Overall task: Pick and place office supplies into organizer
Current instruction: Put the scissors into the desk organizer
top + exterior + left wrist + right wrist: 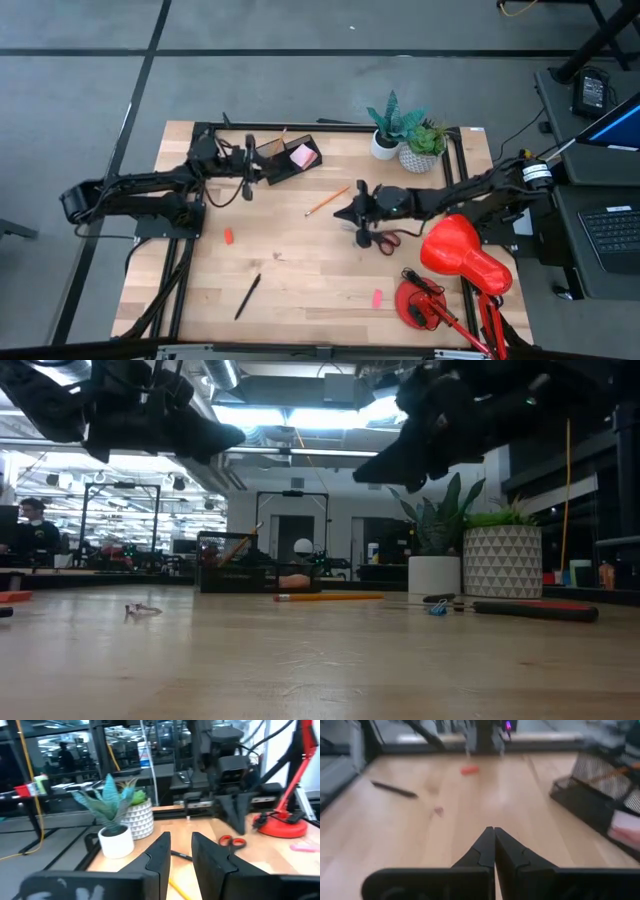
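Observation:
The dark organizer [288, 160] stands at the table's far side with a pink sticky-note pad [303, 155] in its right compartment. My left gripper [258, 168] hovers at the organizer's left end, level; its fingers [161, 854] stand slightly open with nothing between them. My right gripper [340, 212] hangs shut and empty [494, 836] mid-table, just right of the orange pencil [327, 201]. Red-handled scissors [380, 241] lie flat under the right arm. Flat on the table lie two pink-red erasers [228, 236] [377, 298] and a black pen [247, 296].
Two potted plants [392, 128] [426, 148] stand at the far right behind the right arm. A red desk lamp [462, 262] fills the near right corner. A small clip [438, 811] lies mid-table. Bare wood lies between the pen, the erasers and the pencil.

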Robot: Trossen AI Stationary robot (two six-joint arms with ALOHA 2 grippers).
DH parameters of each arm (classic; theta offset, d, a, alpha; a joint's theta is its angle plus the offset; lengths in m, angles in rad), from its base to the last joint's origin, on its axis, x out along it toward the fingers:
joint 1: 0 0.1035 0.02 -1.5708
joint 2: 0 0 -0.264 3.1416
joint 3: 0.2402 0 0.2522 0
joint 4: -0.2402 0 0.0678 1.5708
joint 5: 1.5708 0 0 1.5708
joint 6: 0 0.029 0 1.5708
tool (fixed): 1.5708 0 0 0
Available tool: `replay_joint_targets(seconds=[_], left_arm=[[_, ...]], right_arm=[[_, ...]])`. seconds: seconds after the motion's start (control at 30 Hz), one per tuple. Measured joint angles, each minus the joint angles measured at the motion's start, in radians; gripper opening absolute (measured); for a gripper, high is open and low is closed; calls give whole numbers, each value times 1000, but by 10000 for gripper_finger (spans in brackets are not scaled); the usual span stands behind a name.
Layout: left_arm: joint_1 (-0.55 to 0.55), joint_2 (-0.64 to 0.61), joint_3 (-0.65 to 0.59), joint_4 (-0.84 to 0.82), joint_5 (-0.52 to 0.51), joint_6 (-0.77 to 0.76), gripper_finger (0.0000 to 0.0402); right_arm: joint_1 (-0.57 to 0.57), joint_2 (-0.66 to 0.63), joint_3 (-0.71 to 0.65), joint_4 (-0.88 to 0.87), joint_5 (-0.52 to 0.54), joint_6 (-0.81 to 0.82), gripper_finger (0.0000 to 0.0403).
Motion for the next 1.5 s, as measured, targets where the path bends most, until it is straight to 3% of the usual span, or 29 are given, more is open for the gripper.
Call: replay_joint_targets(seconds=[0.3, 0.7, 1.0, 1.13, 1.4, 1.5], left_arm=[[-46, 0, 0, -8, -3, 1, 65], [-70, 0, 0, -8, -9, 1, 62], [-70, 0, 0, -25, -26, 1, 62], [-70, 1, 0, -86, -12, 19, 55], [-93, 1, 0, -158, 159, 89, 16], [-118, 1, 0, -179, 170, 110, 3]], right_arm=[[-48, 0, 295, -610, -2, -11, 7], [-35, 0, 494, -1124, 0, 266, 7], [38, -1, 505, -1293, 0, 500, 7], [83, -1, 505, -1343, 65, 579, 7], [185, -1, 447, -1307, 102, 742, 7], [217, -1, 408, -1314, 106, 852, 7]])
